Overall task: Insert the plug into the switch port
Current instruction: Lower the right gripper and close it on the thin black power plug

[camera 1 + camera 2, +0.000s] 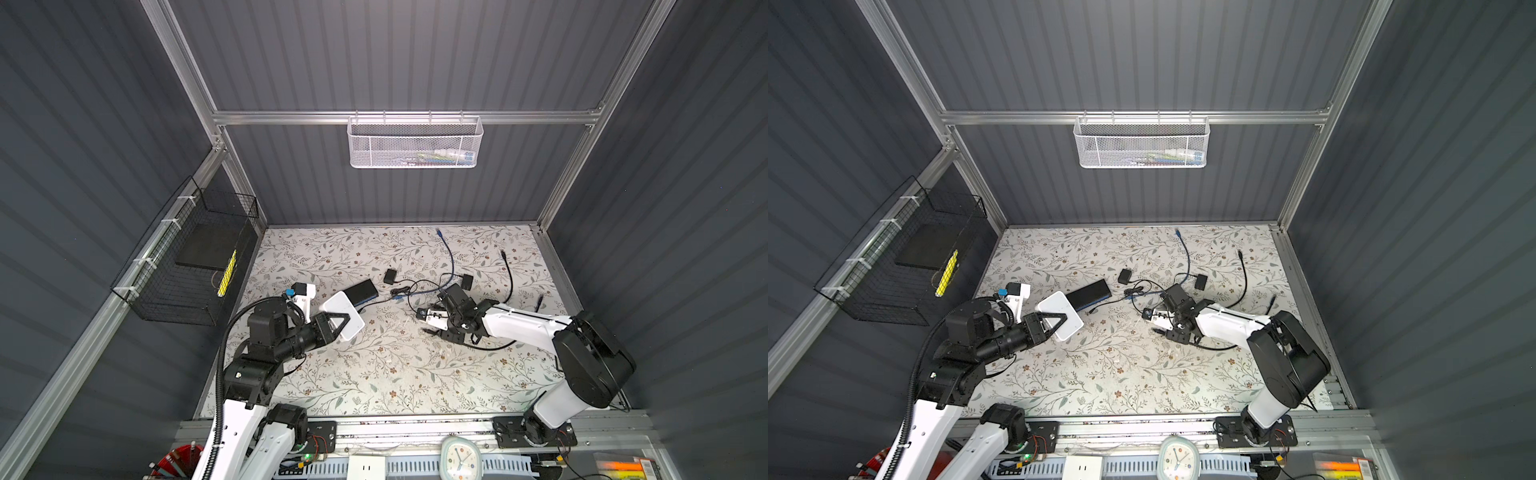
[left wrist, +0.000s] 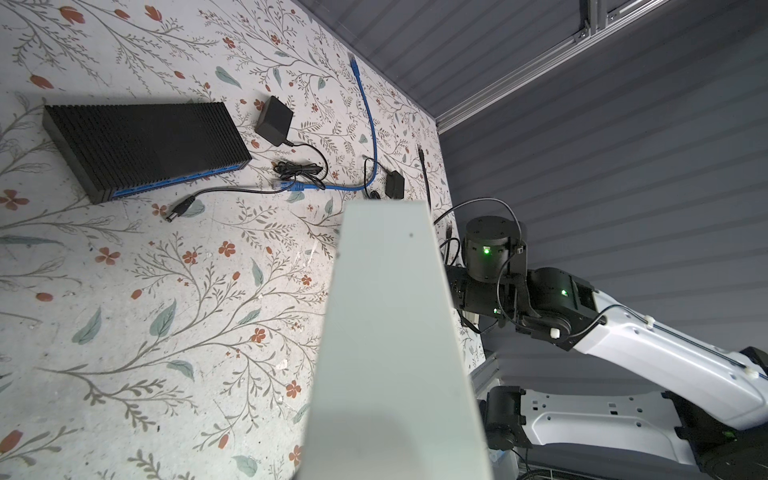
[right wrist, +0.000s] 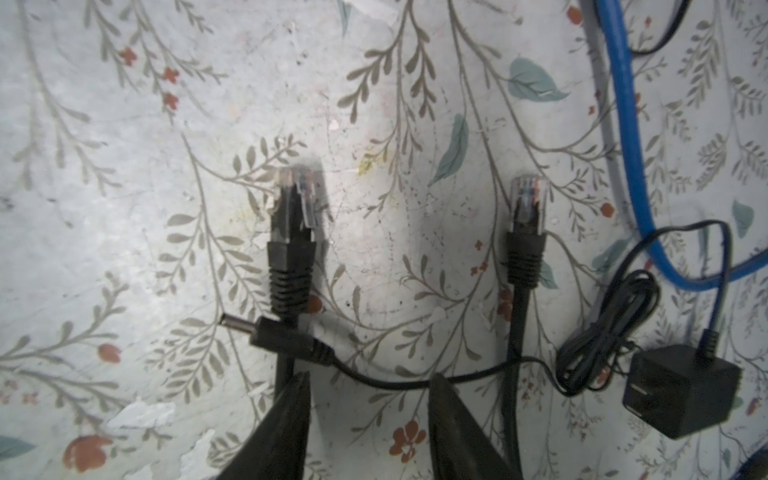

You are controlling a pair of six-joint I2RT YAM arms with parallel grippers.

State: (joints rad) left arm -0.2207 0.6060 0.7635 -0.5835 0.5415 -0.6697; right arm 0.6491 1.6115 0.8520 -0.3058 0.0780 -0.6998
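Right gripper (image 3: 372,376) hovers half-spread, empty, just behind the black network plug (image 3: 293,208), which lies well apart from the black switch (image 1: 362,291). Left gripper (image 1: 347,321) pinches a white box (image 1: 336,305). Best move, I'd say: close on the ribbed boot (image 3: 289,278), dodging the power jack (image 3: 286,338) lying across its cable.

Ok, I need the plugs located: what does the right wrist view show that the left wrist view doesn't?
Right wrist only: two black network plugs side by side, close enough to see their clear tips. Left wrist only: the black switch, the white box close up, the right arm. Both: the blue cable on the floral tabletop.
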